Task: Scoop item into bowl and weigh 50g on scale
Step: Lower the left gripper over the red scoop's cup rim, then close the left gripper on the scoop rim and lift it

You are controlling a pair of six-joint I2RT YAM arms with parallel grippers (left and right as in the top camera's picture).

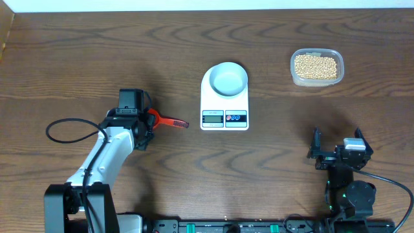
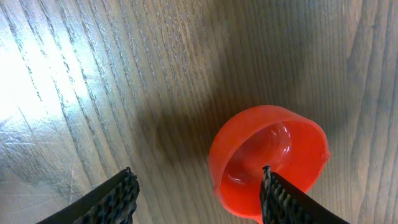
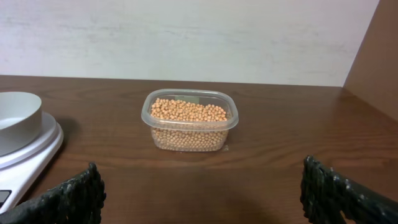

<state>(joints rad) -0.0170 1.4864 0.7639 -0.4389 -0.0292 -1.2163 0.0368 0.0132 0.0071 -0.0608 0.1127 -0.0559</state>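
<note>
The item, tan-yellow beans (image 1: 315, 65) (image 3: 189, 112), fills a clear plastic tub at the back right. The pale bowl (image 1: 229, 78) (image 3: 15, 121) stands on the white scale (image 1: 224, 107) (image 3: 28, 155) at the table's middle. A red scoop (image 1: 162, 120) lies left of the scale, handle pointing right. My left gripper (image 1: 146, 127) (image 2: 196, 186) hovers over the scoop's cup (image 2: 273, 143); its jaws stand apart, the right finger (image 2: 283, 199) overlapping the cup and bare wood between them. My right gripper (image 1: 337, 139) (image 3: 202, 193) stands open near the front right, facing the tub, nothing between its fingers.
A black cable (image 1: 68, 129) loops on the table left of the left arm. The clear tub (image 1: 316, 67) (image 3: 189, 121) sits near the table's right side. A pale wall (image 3: 186, 37) runs behind the table's far edge.
</note>
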